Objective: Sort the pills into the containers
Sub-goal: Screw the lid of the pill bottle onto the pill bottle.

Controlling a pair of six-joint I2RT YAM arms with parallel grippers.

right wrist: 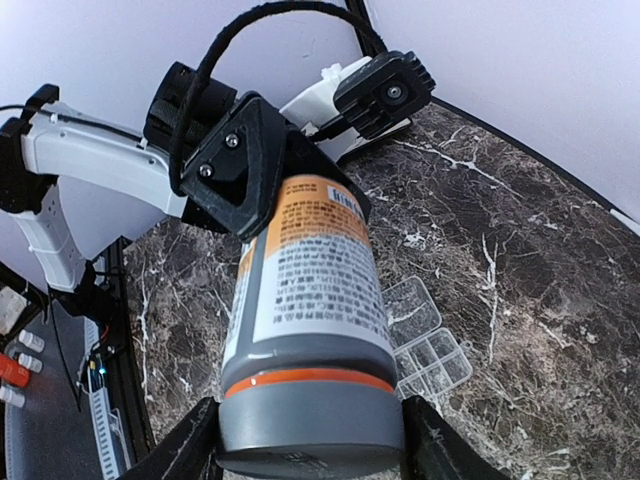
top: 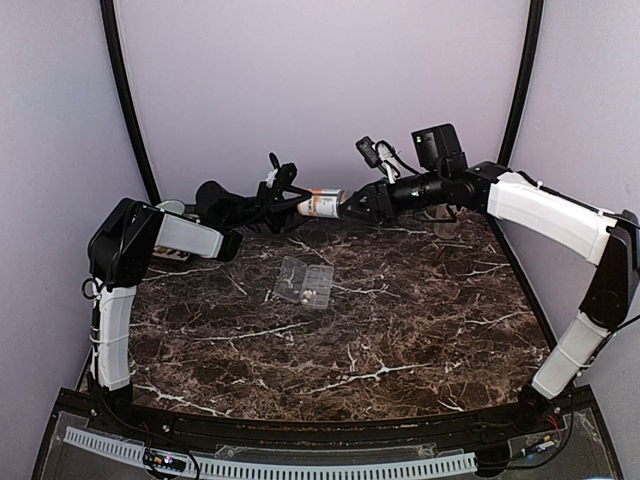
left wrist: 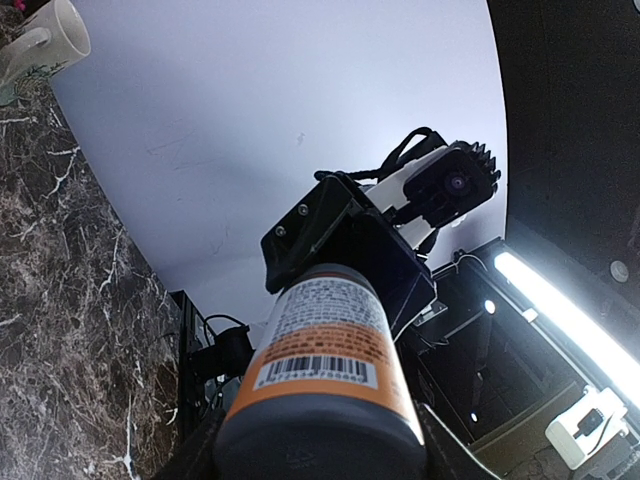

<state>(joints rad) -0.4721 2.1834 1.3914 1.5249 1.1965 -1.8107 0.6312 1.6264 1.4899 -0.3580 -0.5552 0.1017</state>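
Observation:
A grey-capped white-and-orange bottle (top: 322,203) is held level in the air above the back of the table. My left gripper (top: 292,205) is shut on its base end (left wrist: 320,400). My right gripper (top: 350,207) is shut on its grey cap (right wrist: 310,425). The clear organizer box (top: 305,282) lies open on the marble below, lid folded back; it also shows in the right wrist view (right wrist: 432,345). A few pale specks (top: 304,295) that look like pills sit in its compartments. In each wrist view the other gripper grips the bottle's far end.
A cream mug (left wrist: 45,40) stands at the back right, partly hidden behind my right arm (top: 170,208). The dark marble table (top: 400,330) is walled by pale panels at the back and sides.

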